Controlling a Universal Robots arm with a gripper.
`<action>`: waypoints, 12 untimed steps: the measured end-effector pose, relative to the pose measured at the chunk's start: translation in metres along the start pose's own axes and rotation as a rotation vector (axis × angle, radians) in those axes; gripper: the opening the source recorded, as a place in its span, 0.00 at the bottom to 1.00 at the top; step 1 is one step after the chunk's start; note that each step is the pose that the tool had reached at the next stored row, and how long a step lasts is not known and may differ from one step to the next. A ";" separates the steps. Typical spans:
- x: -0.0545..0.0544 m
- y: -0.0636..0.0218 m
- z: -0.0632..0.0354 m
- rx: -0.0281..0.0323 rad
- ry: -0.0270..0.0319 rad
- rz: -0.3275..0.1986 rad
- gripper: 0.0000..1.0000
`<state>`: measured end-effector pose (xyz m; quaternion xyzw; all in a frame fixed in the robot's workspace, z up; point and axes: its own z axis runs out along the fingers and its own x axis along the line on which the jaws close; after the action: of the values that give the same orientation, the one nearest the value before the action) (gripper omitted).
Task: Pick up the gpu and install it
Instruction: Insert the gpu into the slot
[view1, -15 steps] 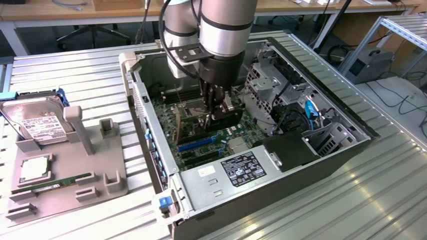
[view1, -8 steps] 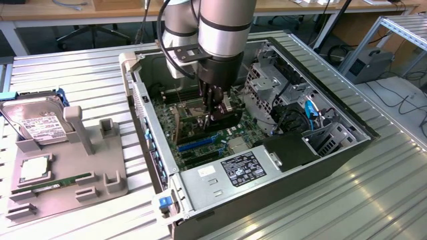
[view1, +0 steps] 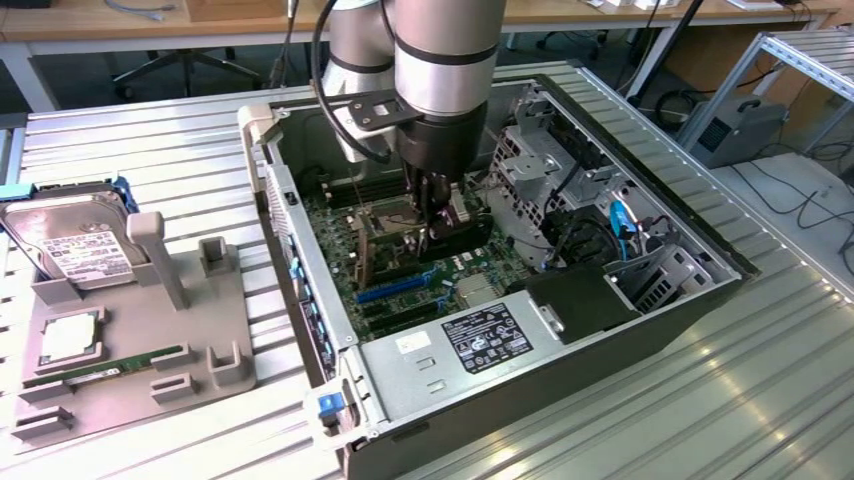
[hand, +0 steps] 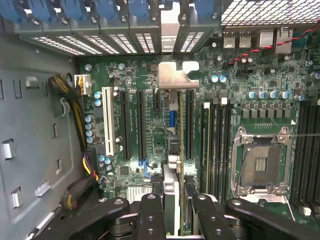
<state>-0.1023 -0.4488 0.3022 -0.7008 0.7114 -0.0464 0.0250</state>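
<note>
The gpu (view1: 458, 238) is a thin dark card standing on edge over the motherboard (view1: 400, 290) inside the open computer case (view1: 667, 300). My gripper (view1: 430, 228) reaches down into the case and is shut on the card's top edge. In the wrist view the gpu (hand: 173, 145) runs edge-on between my two black fingers (hand: 151, 212), and my gripper (hand: 178, 206) clamps it. Its silvery bracket (hand: 172, 75) points at the uncovered opening in the rear slot row. The card lines up with the expansion slots; I cannot tell whether it touches one.
A grey holder tray (view1: 200, 340) on the exterior view's left carries a hard drive (view1: 74, 250), a processor (view1: 67, 340) and a green memory stick (view1: 127, 362). Inside the case are the power supply (view1: 461, 345), drive cage (view1: 534, 165), processor socket (hand: 260, 162) and cable bundle (hand: 75, 107).
</note>
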 end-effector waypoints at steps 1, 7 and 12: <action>0.000 0.0000 0.0000 0.0000 0.0000 0.000 0.27; 0.000 0.0044 0.0001 -0.0001 0.0008 0.001 0.27; 0.001 0.0069 0.0002 0.0002 0.0093 0.000 0.27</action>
<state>-0.1091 -0.4495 0.3014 -0.7004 0.7117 -0.0498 0.0218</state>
